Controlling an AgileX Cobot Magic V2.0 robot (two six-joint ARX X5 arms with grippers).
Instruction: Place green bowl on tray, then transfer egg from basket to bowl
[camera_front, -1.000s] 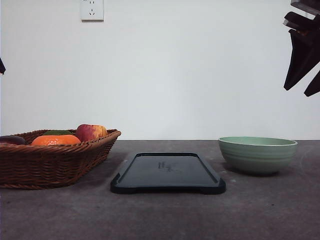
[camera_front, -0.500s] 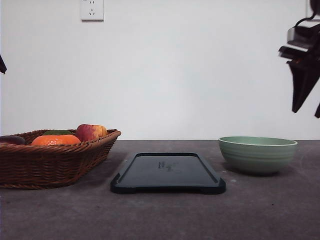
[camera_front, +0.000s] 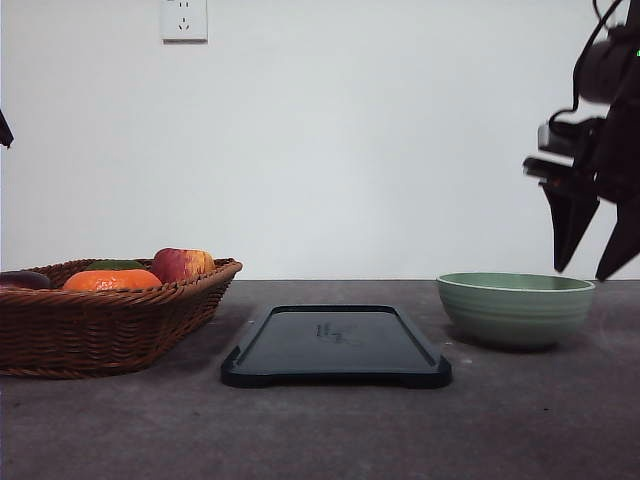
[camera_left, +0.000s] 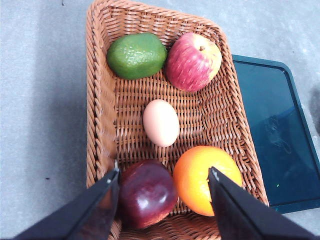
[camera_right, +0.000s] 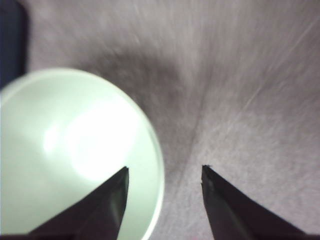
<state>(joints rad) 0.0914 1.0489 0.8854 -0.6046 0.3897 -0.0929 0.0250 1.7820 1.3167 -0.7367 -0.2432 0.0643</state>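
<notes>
The basket (camera_front: 105, 315) sits at the front view's left, the tray (camera_front: 335, 345) centre, the green bowl (camera_front: 515, 308) right, off the tray. The right gripper (camera_front: 588, 270) hangs spread above the bowl's rim. From the left wrist, the spread left gripper (camera_left: 164, 176) overlooks the egg (camera_left: 161, 122), which the basket wall hides from the front.

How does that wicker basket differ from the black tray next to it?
The basket is brown woven wicker with tall slanted sides; the tray is glossy, dark and nearly flat. The basket holds fruit and an egg; the tray holds nothing. Both are rectangular and sit on the table.
</notes>
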